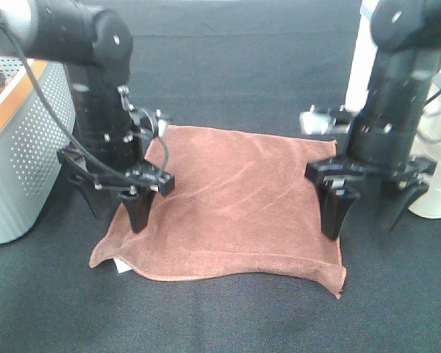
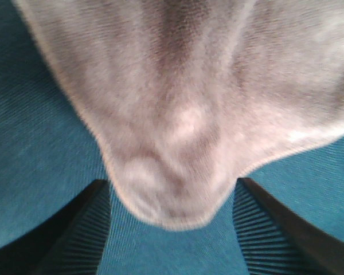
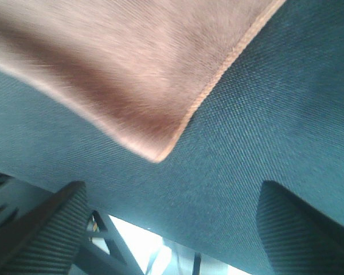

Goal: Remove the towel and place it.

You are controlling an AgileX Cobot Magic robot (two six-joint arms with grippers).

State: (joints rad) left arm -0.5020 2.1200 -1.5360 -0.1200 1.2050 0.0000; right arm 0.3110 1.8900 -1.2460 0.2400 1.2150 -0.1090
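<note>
Black cloth tabletop bears the spread towel; left hand and right hand released.

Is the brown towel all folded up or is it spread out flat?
Spread out. The towel lies open on the dark table as one rough square, its corners showing, with only a few soft wrinkles and a wavy front edge.

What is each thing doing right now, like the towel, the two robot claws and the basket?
towel: spread nearly flat on the dark table, edges a little wavy, not gripped.
left gripper: open, fingers pointing down at the towel's left edge, holding nothing.
right gripper: open, fingers pointing down at the towel's right edge, holding nothing.
basket: upright at the left, beside the towel; its inside is mostly out of view.
</note>
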